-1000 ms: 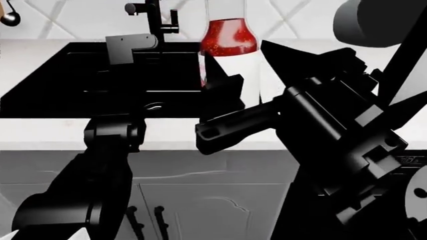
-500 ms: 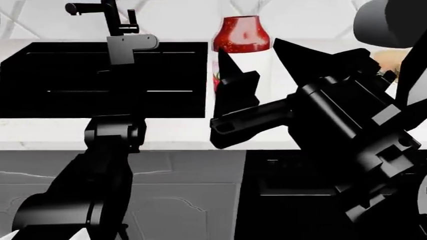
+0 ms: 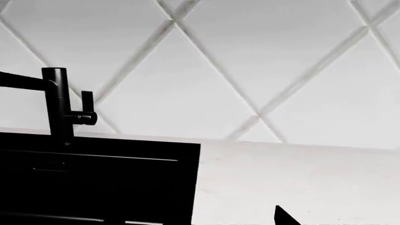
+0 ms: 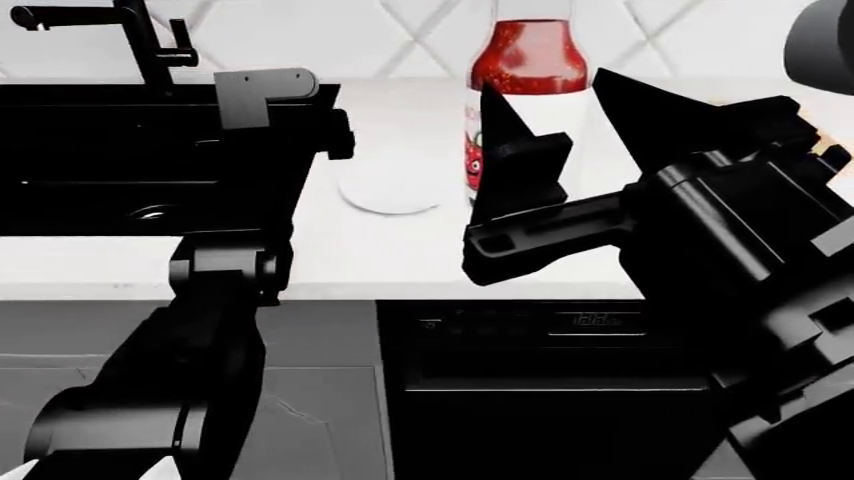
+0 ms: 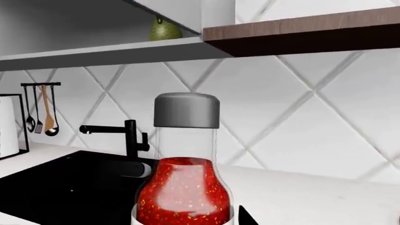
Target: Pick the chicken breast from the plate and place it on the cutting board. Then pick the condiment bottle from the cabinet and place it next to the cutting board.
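Observation:
The condiment bottle [image 4: 526, 62] is clear with red sauce and a white label, and it stands upright in my right gripper [image 4: 567, 130], which is shut on its lower body above the white counter. In the right wrist view the bottle [image 5: 186, 192] fills the foreground under its grey cap. The plate [image 4: 390, 186] lies bare on the counter just left of the bottle. My left gripper [image 4: 318, 128] hovers over the sink's right edge, open, holding nothing; one fingertip [image 3: 284, 218] shows. The chicken breast is out of view, and the cutting board is partly in view at the right edge, behind my right gripper.
A black sink [image 4: 120, 150] with a black faucet [image 4: 134, 30] takes up the left of the counter. A dark appliance front [image 4: 534, 380] sits below the counter. Hanging utensils [image 5: 40, 110] and a shelf [image 5: 112, 50] line the tiled wall.
The head view has swung right: sink and faucet slid left and the plate came into sight. The bottle stays in my right gripper. The left arm holds its pose.

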